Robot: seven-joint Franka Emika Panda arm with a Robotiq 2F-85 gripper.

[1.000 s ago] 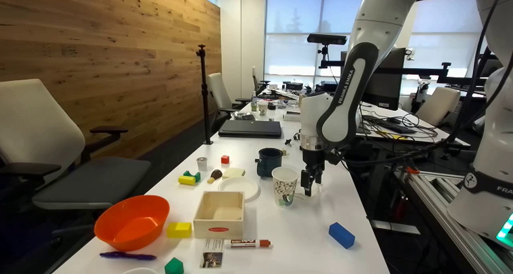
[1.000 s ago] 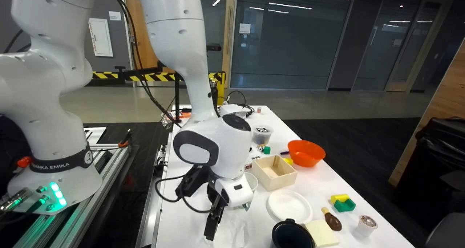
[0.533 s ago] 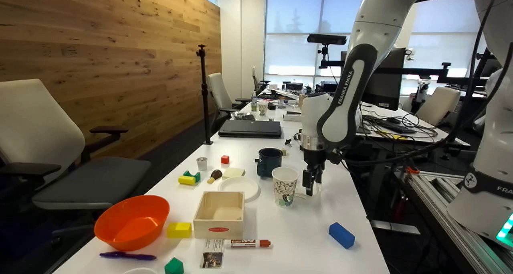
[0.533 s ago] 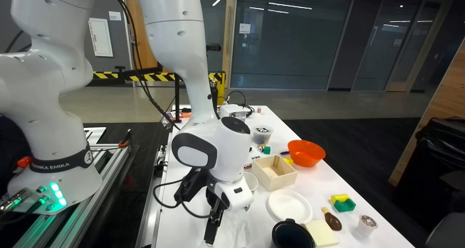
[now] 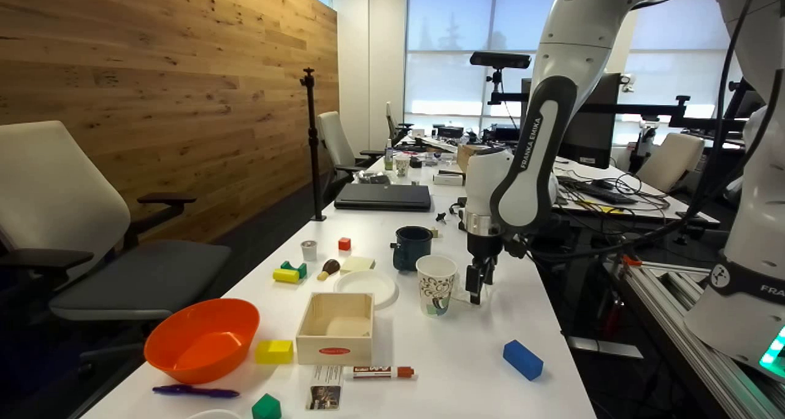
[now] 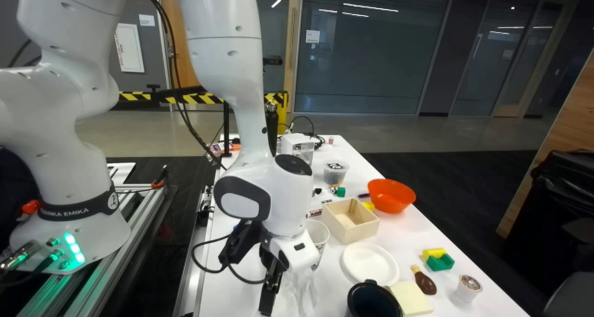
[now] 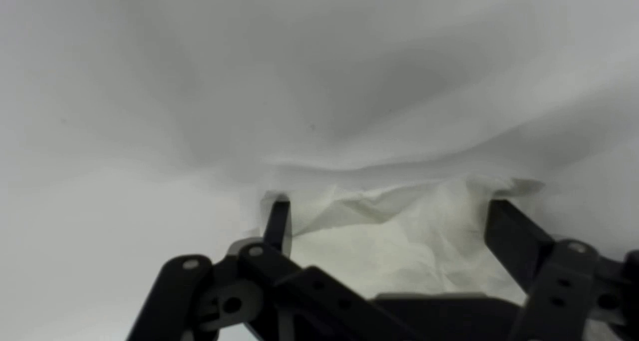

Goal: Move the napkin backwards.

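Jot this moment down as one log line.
gripper: open | napkin: crumpled, between the jaws, not clamped | contact: unclear | patterned paper cup: upright nearby

napkin (image 7: 369,256) partly behind the fingers (image 7: 519,243)

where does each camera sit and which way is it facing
Wrist view: mounted by the open hand, which shows at the bottom, facing down at the napkin.
In an exterior view: sits apart from the arm, facing along the table toward windows; arm, base and hand right of centre.
In an exterior view: also apart, facing roughly the opposite way toward glass panels; arm, base and hand mostly left of centre.
Both exterior views share the wooden box, orange bowl and white plate.
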